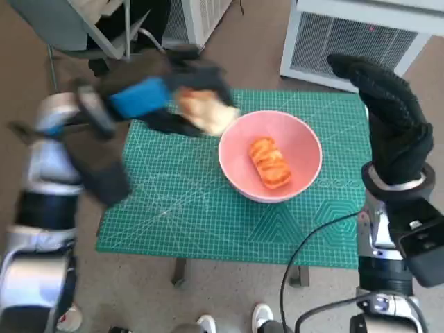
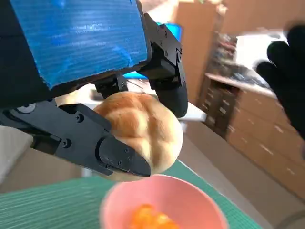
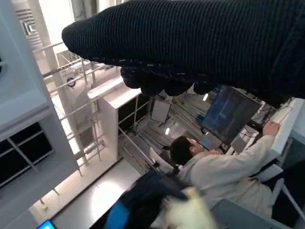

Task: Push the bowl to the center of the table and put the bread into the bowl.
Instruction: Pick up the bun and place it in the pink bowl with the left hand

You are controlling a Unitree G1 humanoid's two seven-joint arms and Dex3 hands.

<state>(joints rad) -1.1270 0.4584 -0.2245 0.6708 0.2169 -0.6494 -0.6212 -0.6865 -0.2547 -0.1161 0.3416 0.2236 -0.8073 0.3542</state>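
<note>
Right hand (image 1: 388, 118): nearest my head camera, raised beside the bowl (image 1: 270, 163), gloved fingers together, holding nothing that I could see. Left hand (image 1: 163, 97): gripped the bun (image 2: 143, 133) between its black fingers (image 2: 119, 160), above the mat (image 1: 173, 201), just short of the bowl's rim. Bowl: pink, between my hands, held an orange pastry (image 1: 269, 161). Person (image 3: 214, 167): seated at a monitor (image 3: 228, 114), beyond my left hand.
</note>
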